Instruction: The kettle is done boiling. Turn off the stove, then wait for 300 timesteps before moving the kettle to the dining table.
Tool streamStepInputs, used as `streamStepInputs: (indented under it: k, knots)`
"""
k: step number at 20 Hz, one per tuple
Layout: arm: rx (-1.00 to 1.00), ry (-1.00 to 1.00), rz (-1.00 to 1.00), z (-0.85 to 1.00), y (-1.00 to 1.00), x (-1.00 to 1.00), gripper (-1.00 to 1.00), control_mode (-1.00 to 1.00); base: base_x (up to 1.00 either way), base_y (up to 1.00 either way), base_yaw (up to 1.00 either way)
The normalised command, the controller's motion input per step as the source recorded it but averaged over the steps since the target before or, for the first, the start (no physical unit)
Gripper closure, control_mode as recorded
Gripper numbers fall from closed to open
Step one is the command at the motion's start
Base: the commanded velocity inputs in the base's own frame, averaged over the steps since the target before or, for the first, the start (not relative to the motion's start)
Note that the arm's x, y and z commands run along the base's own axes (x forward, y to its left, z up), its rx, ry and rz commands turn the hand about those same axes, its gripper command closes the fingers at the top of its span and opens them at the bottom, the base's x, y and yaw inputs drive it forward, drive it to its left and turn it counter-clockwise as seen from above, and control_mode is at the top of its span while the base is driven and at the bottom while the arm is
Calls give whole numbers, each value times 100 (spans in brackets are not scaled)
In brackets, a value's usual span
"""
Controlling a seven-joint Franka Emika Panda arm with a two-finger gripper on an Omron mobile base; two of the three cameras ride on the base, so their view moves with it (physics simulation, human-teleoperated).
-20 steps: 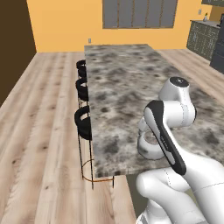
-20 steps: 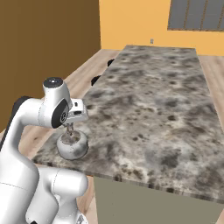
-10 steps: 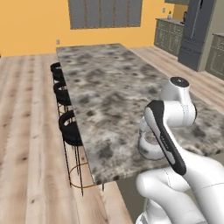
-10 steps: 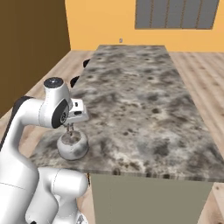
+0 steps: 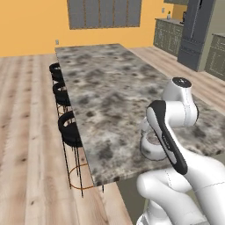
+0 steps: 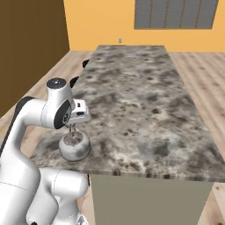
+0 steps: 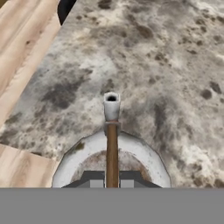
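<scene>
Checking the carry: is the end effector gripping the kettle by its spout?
No, the end effector is shut on the kettle's brown wire handle, with the spout pointing away ahead.

the silver kettle (image 6: 74, 147) hung upright by its brown wire handle (image 7: 112, 153) over the marble bench's (image 6: 140, 105) near corner.

Bare marble top of the dining table (image 6: 145, 101) ahead, 3 black stools (image 5: 70, 127) along its left side

Base has turned slightly at the dining table (image 5: 105, 92); stools (image 5: 70, 129) seemingly nearer.
</scene>
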Motion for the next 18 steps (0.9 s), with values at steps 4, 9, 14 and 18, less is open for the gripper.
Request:
streamStepInputs:
  k: [4, 9, 14, 18]
  knots:
    - [0, 0, 0, 0, 16, 18, 100, -100, 0, 0, 0]
    - [0, 0, 0, 0, 27, 26, 100, -100, 0, 0, 0]
    - [0, 0, 0, 0, 21, 34, 100, -100, 0, 0, 0]
    - [0, 0, 0, 0, 17, 38, 100, -100, 0, 0, 0]
